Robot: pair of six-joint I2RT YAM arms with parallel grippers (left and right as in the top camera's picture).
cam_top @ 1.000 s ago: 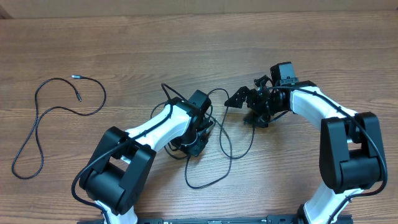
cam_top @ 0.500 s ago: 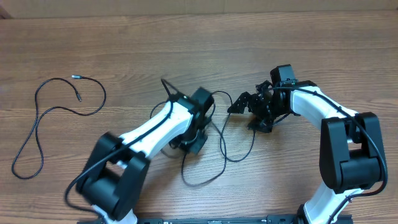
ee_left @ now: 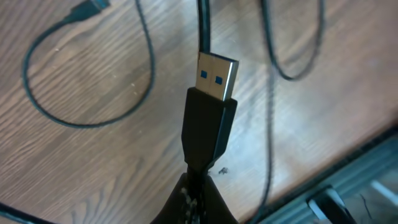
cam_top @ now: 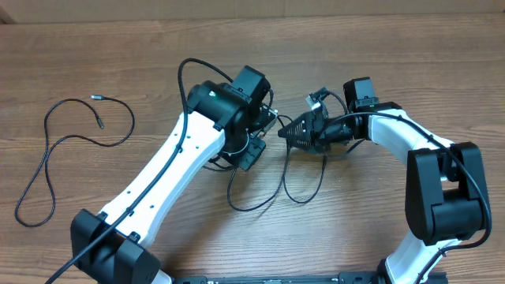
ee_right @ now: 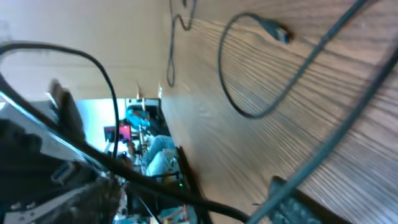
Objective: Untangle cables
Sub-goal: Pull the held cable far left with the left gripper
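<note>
The cables lie in two groups. One thin black cable (cam_top: 49, 150) lies by itself in loose curves at the far left. The others form tangled loops (cam_top: 264, 201) between the arms. My left gripper (cam_top: 256, 140) (ee_left: 199, 202) is shut on the black body of a USB plug (ee_left: 210, 124), whose metal tip with a blue insert points away from it, above the wood. My right gripper (cam_top: 290, 131) (ee_right: 186, 199) points left, close to the left one. Its fingers stand apart, with a black cable strand (ee_right: 155, 180) running across between them.
The wooden table (cam_top: 379, 55) carries only the cables. In the left wrist view another loop with a small plug (ee_left: 93, 6) lies on the wood. The table's front edge and a metal rail (ee_left: 348, 186) show at the lower right. Both white arms reach into the middle.
My left arm has risen and swung toward the far side, pulling the plug and its cable up and shifting the loops. My right gripper has moved left toward it and its fingers have narrowed.
</note>
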